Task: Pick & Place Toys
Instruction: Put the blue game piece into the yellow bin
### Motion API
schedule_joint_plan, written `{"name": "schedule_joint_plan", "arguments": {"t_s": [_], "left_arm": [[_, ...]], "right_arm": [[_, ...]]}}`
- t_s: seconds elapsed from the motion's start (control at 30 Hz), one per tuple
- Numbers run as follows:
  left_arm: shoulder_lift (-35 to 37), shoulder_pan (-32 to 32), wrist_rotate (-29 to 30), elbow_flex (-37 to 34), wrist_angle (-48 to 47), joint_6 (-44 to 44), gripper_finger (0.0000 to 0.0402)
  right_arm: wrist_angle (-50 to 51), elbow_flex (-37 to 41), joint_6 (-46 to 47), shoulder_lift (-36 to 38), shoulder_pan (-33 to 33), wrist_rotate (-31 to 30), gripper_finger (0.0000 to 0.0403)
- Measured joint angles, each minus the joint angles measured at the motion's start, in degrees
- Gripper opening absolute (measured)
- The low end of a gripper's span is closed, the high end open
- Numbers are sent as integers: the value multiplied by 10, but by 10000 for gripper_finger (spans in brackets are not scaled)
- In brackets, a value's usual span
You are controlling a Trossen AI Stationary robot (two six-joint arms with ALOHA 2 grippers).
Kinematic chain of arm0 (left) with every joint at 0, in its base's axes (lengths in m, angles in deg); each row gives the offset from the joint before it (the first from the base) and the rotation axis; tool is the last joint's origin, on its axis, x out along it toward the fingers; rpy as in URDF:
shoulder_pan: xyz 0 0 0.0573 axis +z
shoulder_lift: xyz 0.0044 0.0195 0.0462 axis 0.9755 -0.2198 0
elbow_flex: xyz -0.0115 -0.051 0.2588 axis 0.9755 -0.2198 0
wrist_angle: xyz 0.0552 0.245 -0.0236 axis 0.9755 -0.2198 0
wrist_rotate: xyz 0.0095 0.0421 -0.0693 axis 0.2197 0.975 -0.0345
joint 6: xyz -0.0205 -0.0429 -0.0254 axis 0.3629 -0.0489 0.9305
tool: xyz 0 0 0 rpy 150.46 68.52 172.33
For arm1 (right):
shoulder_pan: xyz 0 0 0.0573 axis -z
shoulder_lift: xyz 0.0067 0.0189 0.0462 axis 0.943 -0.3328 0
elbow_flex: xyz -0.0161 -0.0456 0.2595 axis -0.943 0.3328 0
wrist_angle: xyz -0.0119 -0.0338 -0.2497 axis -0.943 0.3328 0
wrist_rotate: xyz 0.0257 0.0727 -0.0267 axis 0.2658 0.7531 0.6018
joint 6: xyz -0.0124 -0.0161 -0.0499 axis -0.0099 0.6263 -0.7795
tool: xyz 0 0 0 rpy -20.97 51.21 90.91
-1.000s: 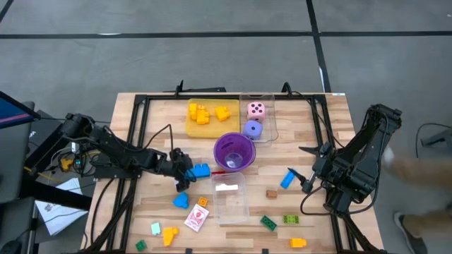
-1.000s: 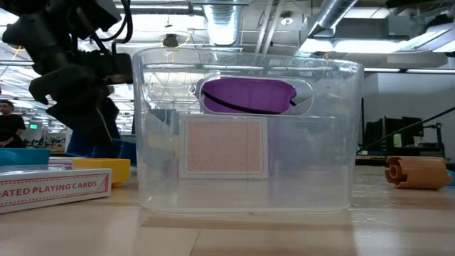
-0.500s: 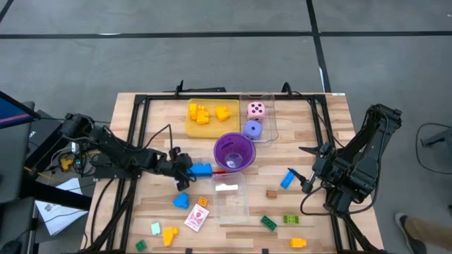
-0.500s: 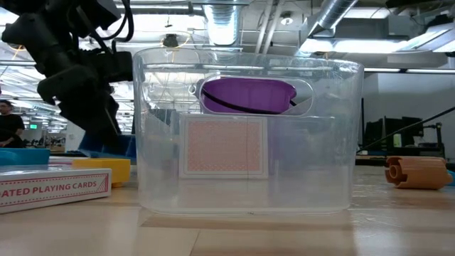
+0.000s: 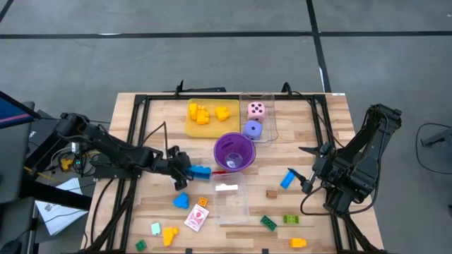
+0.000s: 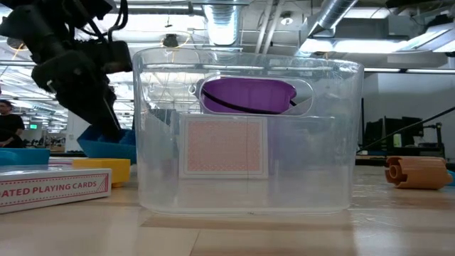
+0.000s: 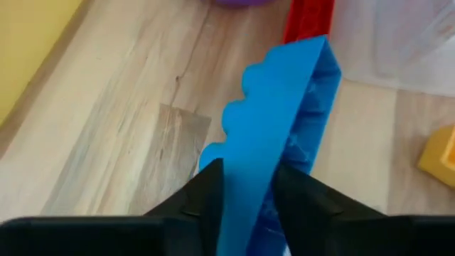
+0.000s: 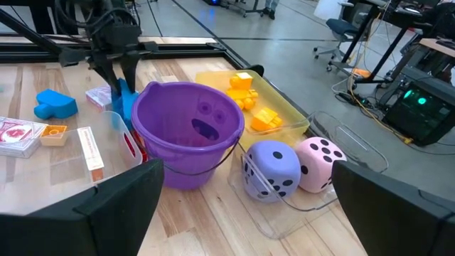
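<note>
Left gripper: the left gripper (image 5: 185, 171) is over the left middle of the table, and its two dark fingers (image 7: 206, 195) are pressed on both sides of a blue brick (image 7: 284, 128); the brick sticks out forward between them, tilted, with its studs on one side.
Held brick, place: in the low view the blue brick (image 6: 106, 142) hangs at the finger ends, a little above the wood, not touching it.
Ahead of the fingers: a red brick (image 7: 309, 18) lies just past the tip of the blue one, next to the wall of a clear tray (image 5: 230, 196).
Right gripper: the right gripper (image 5: 308, 180) waits over the right side of the table, its fingers spread wide and holding nothing; a second blue brick (image 5: 287, 178) lies just beside them.
Purple cup: the purple cup (image 8: 186, 131) stands upright, well in front of the right fingers, between the clear tray and a yellow tray (image 5: 212, 116) with yellow bricks (image 5: 200, 113).
Dice: a pink die (image 8: 318, 163) and a purple die (image 8: 270, 169) sit touching in another clear tray, beside the cup.
Surface: light wooden table (image 5: 311, 134) with a black frame; more small bricks and a playing cards box (image 6: 53, 188) lie along the near edge.
Room: grey floor (image 5: 212, 49) around the table; behind it an open workshop with ceiling pipes (image 6: 334, 18), lamps, and office chairs.
</note>
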Motion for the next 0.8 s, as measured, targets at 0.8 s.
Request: {"name": "schedule_joint_plan", "arguments": {"t_s": [0.8], "left_arm": [[34,0,71,1,-18,0,1]], "right_arm": [[-4,0,0,0,0,2,398]]}}
